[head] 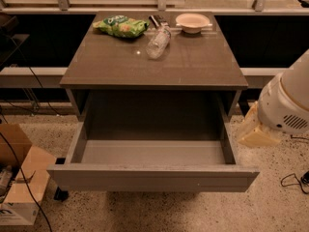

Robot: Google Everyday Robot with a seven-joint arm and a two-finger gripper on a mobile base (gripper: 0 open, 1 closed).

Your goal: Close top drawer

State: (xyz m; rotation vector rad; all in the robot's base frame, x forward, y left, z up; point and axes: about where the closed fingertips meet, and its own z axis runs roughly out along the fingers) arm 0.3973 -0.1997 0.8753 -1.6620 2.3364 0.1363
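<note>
In the camera view, the drawer point(153, 178) is seen drawn far out below the cabinet point(154, 66) top, empty. The gripper point(254, 132) is held just right of the drawer; it is nearly closed. A stiff, light-sliding box is judged; its flat handleless front is best pushed mid-width.

— We saw a dim, warm scene lit from above; a small glare spotted the tabletop point(193, 66) near the bottle point(158, 41).
— We found everything slightly blurred. The top drawer point(152, 178) was shadowed inside, and the gripper point(253, 132), just right of it, looked yellowish.
</note>
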